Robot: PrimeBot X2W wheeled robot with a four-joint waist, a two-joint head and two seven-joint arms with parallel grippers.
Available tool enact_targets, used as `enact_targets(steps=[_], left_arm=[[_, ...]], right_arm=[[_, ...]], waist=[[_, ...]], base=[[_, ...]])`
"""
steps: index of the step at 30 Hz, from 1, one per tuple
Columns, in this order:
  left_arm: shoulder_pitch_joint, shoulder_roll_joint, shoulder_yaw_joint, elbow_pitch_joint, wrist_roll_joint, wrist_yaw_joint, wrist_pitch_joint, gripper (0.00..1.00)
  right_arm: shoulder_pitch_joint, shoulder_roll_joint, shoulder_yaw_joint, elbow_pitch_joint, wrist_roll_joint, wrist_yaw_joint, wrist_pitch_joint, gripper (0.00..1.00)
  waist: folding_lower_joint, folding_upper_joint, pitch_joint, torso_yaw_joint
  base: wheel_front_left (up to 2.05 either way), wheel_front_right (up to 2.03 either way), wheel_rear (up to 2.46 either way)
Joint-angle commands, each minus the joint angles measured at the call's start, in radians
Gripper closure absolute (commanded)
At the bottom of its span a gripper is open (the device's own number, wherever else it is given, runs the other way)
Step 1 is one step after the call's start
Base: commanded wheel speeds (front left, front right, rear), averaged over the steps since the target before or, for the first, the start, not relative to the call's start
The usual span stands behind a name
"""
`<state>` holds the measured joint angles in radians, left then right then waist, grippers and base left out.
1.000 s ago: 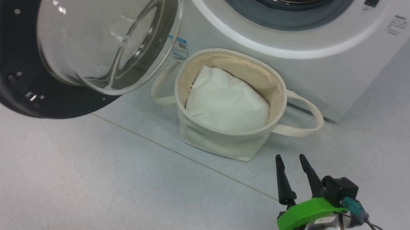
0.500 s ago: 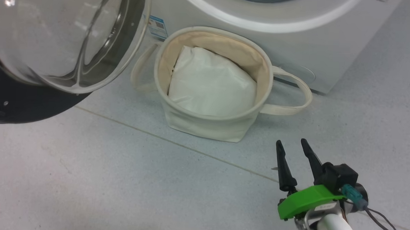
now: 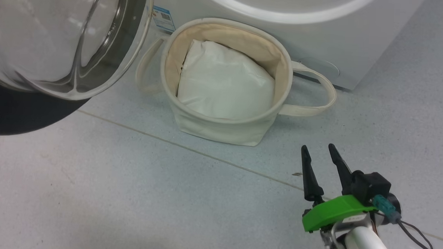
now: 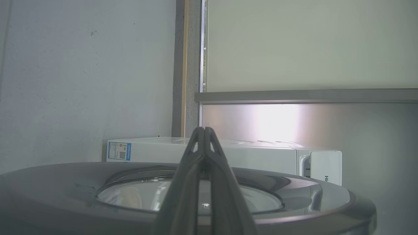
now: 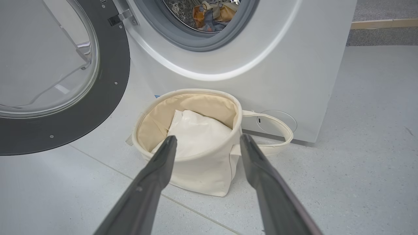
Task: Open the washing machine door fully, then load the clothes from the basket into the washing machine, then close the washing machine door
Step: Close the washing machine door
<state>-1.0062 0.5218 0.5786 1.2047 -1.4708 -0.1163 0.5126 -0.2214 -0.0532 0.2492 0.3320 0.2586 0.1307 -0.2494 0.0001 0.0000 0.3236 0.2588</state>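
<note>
The washing machine (image 5: 277, 65) stands with its door (image 5: 107, 81) swung wide to the left. Blue and orange clothes (image 5: 209, 11) lie inside the drum. In front of the machine sits the cream basket (image 3: 221, 130), holding a white padded liner (image 3: 223, 87). My right gripper (image 3: 317, 146) hovers open above the floor, a little short of the basket, nothing between its fingers. In the right wrist view the right gripper (image 5: 209, 137) frames the basket (image 5: 202, 176). My left gripper (image 4: 204, 129) is shut and empty, just above the outer face of the door (image 4: 294, 192).
Pale grey floor tiles (image 3: 128, 195) spread in front of the basket. The door's glass bowl (image 3: 60, 39) juts out at the upper left of the head view. A loop handle (image 3: 319, 102) of the basket lies on the floor to the right.
The head camera has moved, so the machine, door and basket have slid up and left and the drum mouth has left the picture. The right gripper stays open near the same spot.
</note>
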Motion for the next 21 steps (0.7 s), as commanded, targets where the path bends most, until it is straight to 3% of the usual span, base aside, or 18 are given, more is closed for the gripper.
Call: enact_targets(steps=[1,10,21], left_arm=[[-0.016,0.058,-0.003,-0.025,0.006,-0.011,0.024,1.0],[-0.002,0.024,-0.061,-0.067,0.022,-0.014,0.174,1.0],[0.123,-0.106,-0.129,-0.244,0.002,-0.014,0.367,1.0]], right_arm=[[-0.013,0.003,0.024,-0.031,0.004,0.0,-0.012,0.0],[-0.006,0.003,0.034,-0.029,0.023,0.0,-0.012,0.0],[0.028,0.003,0.055,-0.027,0.089,0.0,-0.012,0.0]], waist=[[-0.0001,0.0,-0.002,0.0],[-0.0001,0.0,-0.037,0.007],[-0.0001,0.0,-0.143,-0.003]], base=[[0.0,0.0,0.0],[0.0,0.0,0.0],[0.0,0.0,0.0]])
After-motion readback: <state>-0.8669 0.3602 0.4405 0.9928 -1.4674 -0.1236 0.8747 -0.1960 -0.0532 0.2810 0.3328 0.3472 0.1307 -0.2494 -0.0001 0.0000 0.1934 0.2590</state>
